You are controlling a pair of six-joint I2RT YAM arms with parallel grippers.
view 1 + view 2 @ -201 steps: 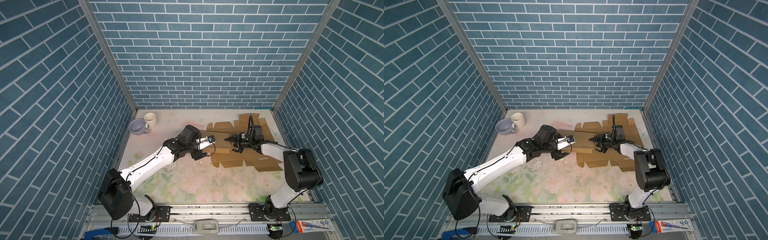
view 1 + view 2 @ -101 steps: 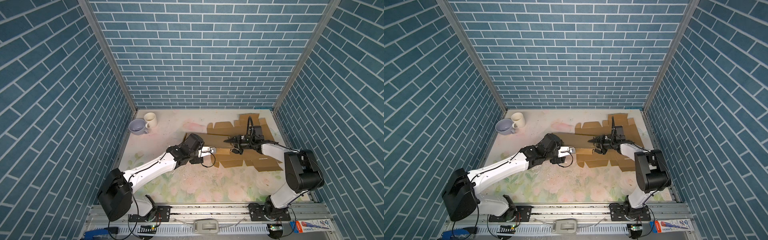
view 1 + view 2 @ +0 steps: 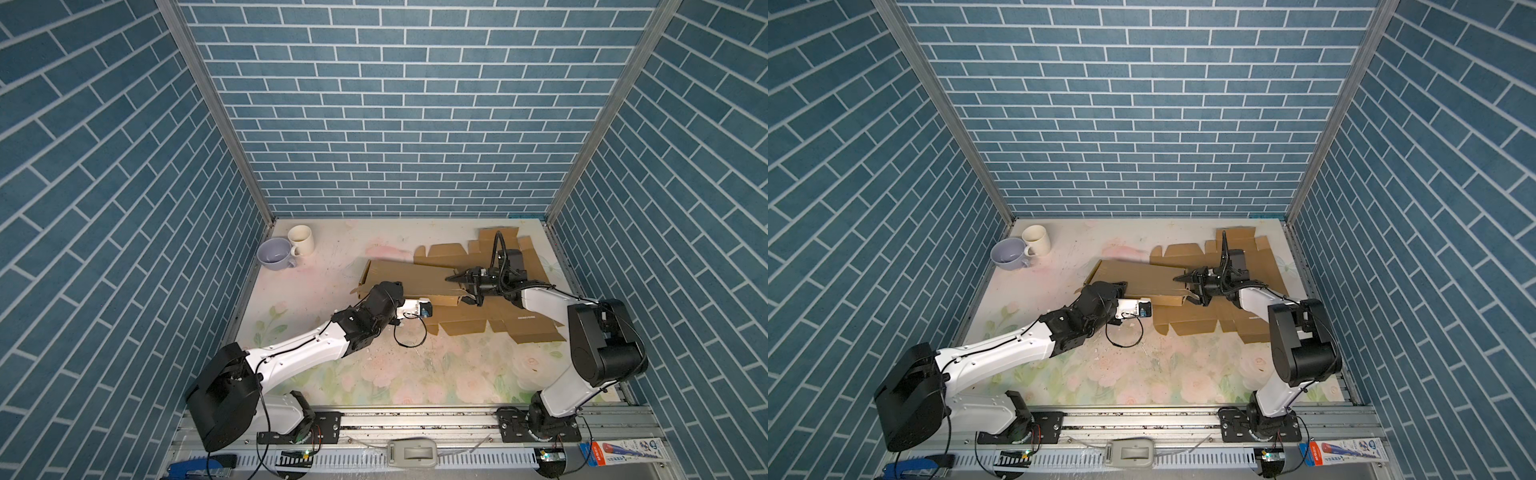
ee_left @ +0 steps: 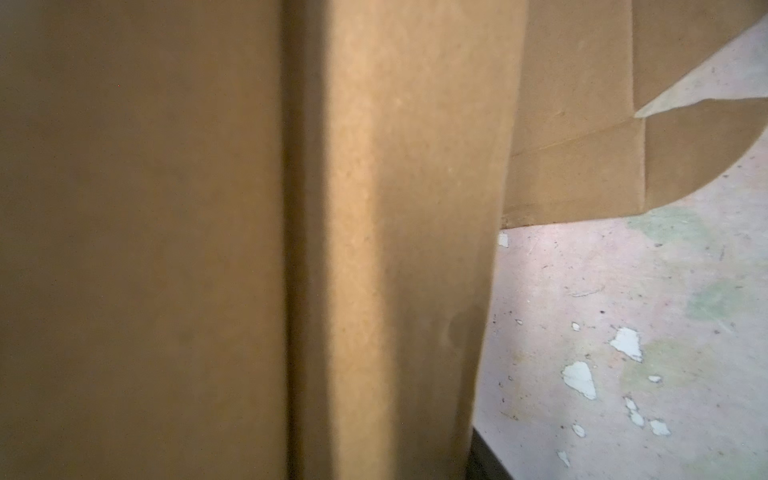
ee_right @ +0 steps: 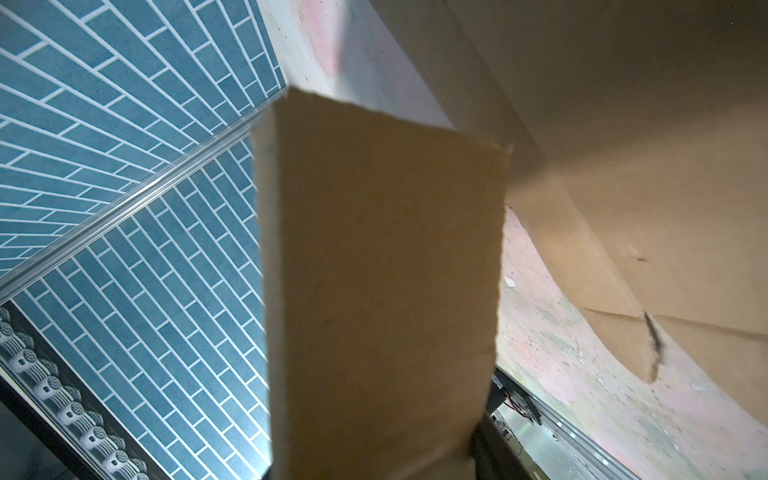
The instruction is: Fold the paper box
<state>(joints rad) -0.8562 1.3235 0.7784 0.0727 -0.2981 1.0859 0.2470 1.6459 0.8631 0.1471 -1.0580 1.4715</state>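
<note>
Worn floral table mat (image 3: 316,299) inside blue brick-print walls (image 3: 399,124). The paper box (image 3: 415,276) is held part-folded over the mat's middle. The right gripper (image 3: 459,287) pinches its raised flap. The left gripper (image 3: 428,308) reaches under it, jaws hidden, state unclear. Print on the cardboard and on a packet (image 3: 623,451) is unreadable
</note>
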